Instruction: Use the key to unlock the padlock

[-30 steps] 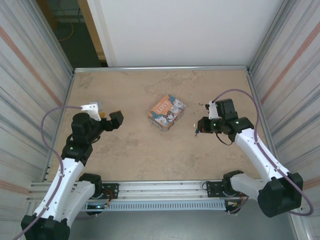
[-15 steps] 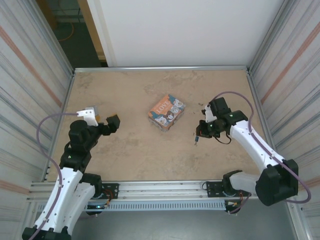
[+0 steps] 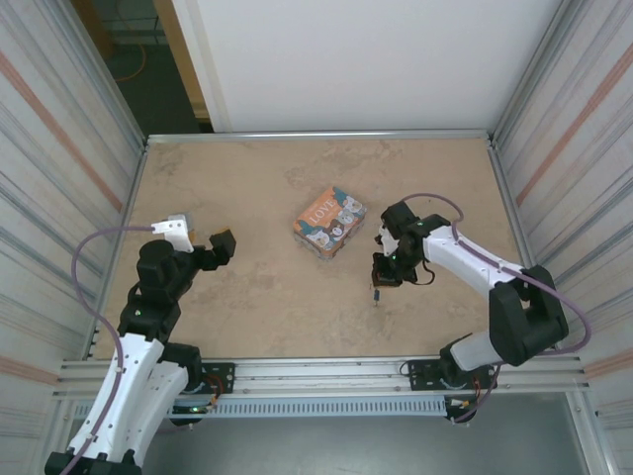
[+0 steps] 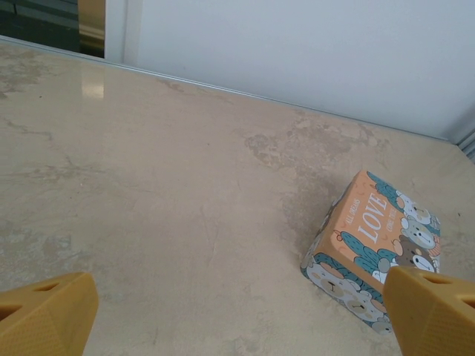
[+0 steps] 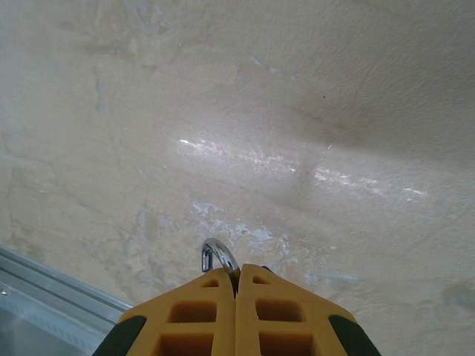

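Right wrist view: right gripper (image 5: 236, 282) fingers pressed together, clamping padlock (image 5: 220, 248) by its silvery shackle, near worktop (image 3: 247, 297) middle, right of tin (image 3: 329, 221). Left gripper (image 3: 205, 236) fingers wide apart. Beige marbled surface, corrugated metal walls (image 3: 59, 198).

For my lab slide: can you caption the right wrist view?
Right gripper shut on the padlock, its silvery shackle poking out, over the marbled table.

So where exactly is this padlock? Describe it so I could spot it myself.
Start at the colourful LOVE tin in the middle of the table. Just to its right, the right gripper is shut on the padlock, a tiny blue speck at its tip. Unlike the tin, it is plain blue with a silvery hook.
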Motion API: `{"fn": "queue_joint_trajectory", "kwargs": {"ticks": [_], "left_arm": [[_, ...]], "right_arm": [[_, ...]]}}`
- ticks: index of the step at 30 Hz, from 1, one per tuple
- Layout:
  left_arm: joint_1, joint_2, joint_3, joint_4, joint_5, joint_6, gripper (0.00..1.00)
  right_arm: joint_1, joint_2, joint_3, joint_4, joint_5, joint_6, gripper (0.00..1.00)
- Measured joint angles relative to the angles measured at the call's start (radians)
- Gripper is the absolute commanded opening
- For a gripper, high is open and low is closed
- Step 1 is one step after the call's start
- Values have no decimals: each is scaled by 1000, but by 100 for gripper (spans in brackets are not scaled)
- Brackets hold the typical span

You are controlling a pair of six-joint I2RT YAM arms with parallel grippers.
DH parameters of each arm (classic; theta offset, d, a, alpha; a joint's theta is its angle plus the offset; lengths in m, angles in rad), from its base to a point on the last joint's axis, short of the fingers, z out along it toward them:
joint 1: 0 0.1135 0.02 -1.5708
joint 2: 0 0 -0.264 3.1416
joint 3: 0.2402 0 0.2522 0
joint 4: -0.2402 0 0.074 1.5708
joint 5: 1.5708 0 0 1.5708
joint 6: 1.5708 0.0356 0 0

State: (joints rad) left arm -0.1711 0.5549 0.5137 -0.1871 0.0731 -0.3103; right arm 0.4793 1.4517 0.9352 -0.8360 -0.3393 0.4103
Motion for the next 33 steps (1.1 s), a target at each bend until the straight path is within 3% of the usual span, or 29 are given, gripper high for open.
{"fn": "queue_joint_trajectory", "kwargs": {"ticks": [9,33], "left_arm": [[0,0,-4,0,-1,0,99],[0,30,-26,19,0,-8,99]], "right_arm": [[51,100,9,23,-6,0,0],[58,224,32,111,-54,-1,0]]}}
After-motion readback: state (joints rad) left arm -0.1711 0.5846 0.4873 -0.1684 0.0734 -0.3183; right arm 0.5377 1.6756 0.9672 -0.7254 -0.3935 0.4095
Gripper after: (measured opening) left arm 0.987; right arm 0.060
